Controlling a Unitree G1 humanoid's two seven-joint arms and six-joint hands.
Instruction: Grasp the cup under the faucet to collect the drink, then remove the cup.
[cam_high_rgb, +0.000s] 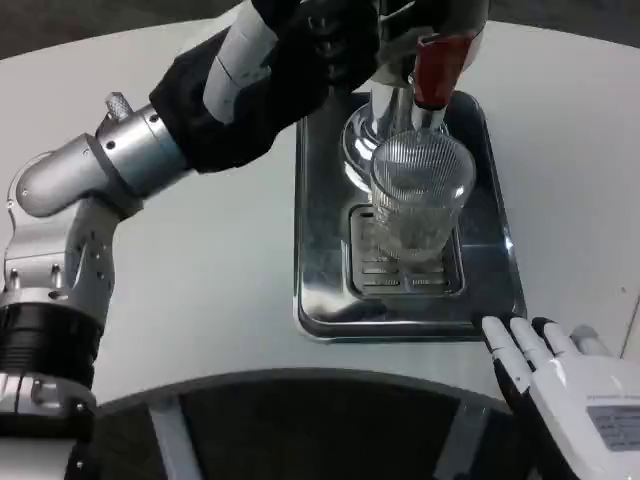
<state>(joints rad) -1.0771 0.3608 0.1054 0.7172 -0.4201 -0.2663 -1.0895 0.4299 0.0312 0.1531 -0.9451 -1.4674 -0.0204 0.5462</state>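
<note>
Right hand (570, 385) open, empty

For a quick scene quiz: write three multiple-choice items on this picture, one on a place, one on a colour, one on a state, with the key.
1. Where does the cup stand?
A. on the metal drip tray, under the faucet
B. on the bare white table
C. in the right robot hand

2. What colour is the faucet's tap handle?
A. blue
B. red
C. green

3. How is the right robot hand?
A. gripping the cup
B. pressing the tray
C. holding nothing, fingers apart, near the tray's front corner

Key: 1 A, it sits on the tray's grate; 2 B, the handle is red; 3 C, it lies apart from the cup.
</note>
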